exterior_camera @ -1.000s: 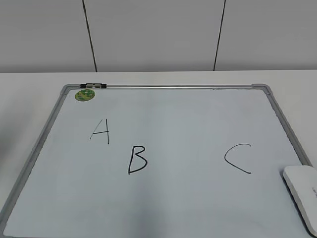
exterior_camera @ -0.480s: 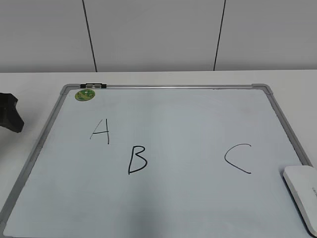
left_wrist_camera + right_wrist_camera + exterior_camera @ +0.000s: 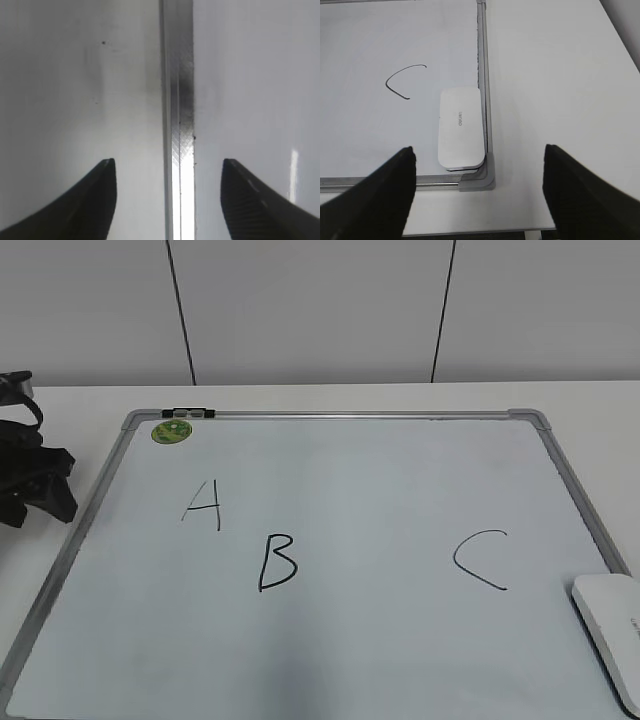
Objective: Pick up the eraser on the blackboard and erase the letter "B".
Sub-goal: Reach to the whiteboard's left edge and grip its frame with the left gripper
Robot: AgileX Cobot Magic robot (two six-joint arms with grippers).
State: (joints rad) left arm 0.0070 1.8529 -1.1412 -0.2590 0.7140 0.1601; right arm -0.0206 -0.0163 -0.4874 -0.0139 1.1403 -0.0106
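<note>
The blackboard [image 3: 400, 490] is a white board with a grey frame lying flat on the table. The bold letter "B" [image 3: 276, 562] is left of centre, right of a thin "A" [image 3: 203, 504] and left of a curved "C" [image 3: 482, 559]. The white eraser [image 3: 612, 630] lies at the board's near right corner; in the right wrist view it [image 3: 460, 127] sits against the frame. My right gripper [image 3: 479, 192] is open, above the table just short of that corner. My left gripper [image 3: 167, 187] is open and empty, straddling the board's frame [image 3: 177, 100]. The left arm [image 3: 30, 485] shows at the left edge.
A small round green magnet [image 3: 171, 430] sits at the board's far left corner next to a black clip [image 3: 190, 413]. A white wall [image 3: 320, 310] stands behind the table. The table's near edge [image 3: 470, 231] lies just below the right gripper.
The left arm has come into the exterior view from the left edge and moved further toward the board's left frame. The eraser and the letters have not moved.
</note>
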